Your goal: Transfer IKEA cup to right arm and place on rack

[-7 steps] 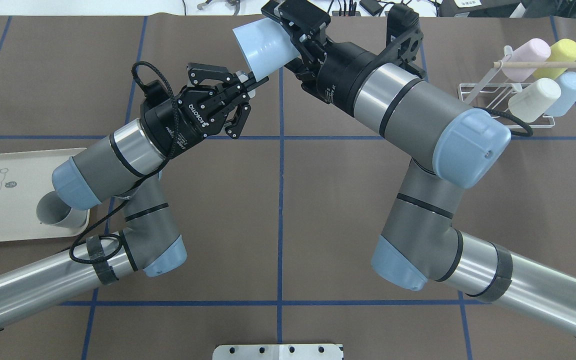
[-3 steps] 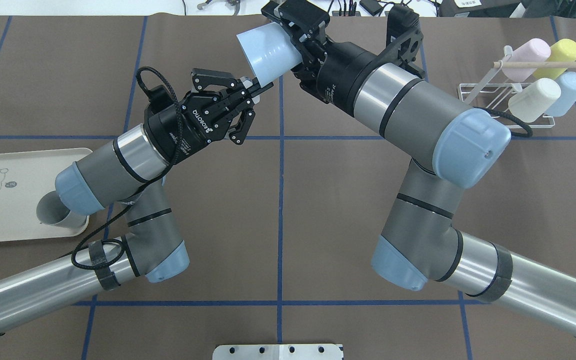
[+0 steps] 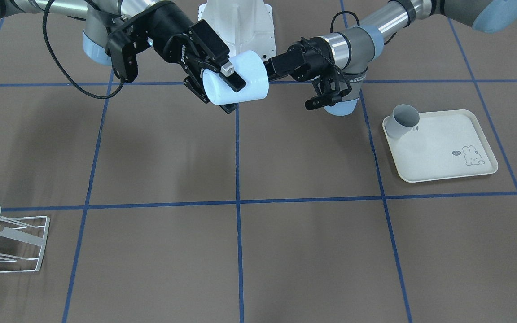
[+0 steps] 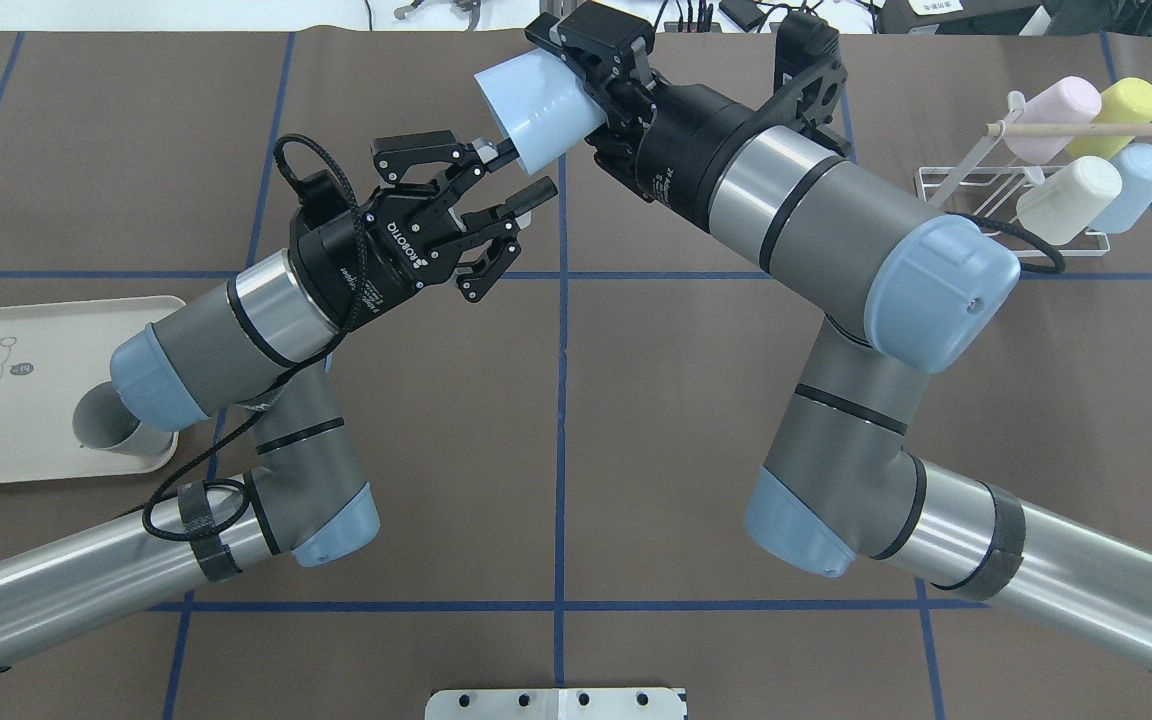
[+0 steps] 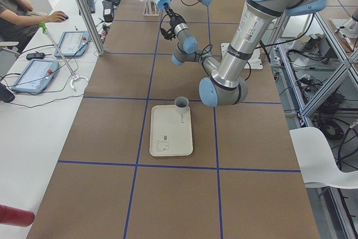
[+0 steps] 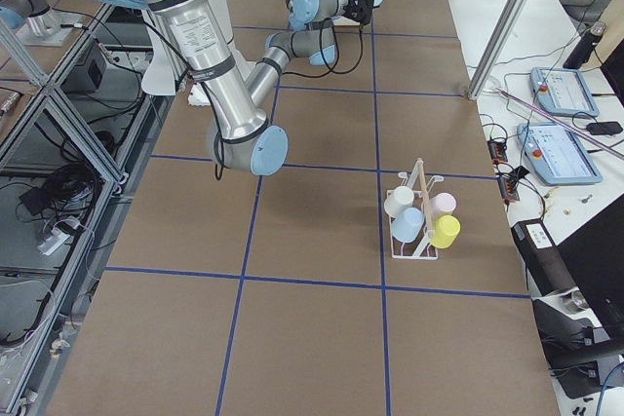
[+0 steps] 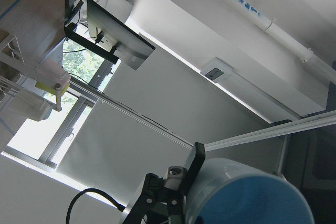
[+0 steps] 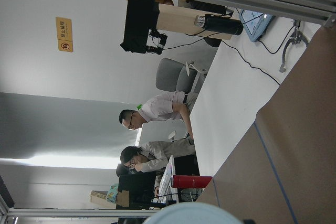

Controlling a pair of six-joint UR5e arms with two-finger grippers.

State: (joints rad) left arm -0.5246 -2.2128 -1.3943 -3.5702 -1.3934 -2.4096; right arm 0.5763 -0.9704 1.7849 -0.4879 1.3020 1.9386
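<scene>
Cup (image 4: 541,115) hangs on its side in the air above the far middle of the surface (image 4: 436,420), pale blue, its open mouth turned toward the robot's left. The right pincer (image 3: 230,92) pinches it near the closed end, with one finger lying along the outer wall and the other under it. The left pincer (image 4: 516,170) is partly open just beside the cup's mouth, one fingertip close against the rim and the other clear of it; whether that fingertip touches cannot be told. The rack (image 4: 939,178) sits at the far right of the surface, well apart from the cup, with a pink, a yellow, a cream and a pale blue cup on its prongs. On the left lies a tray (image 3: 433,148), a grey cup (image 3: 404,119) standing upright on its corner nearest the robot.
</scene>
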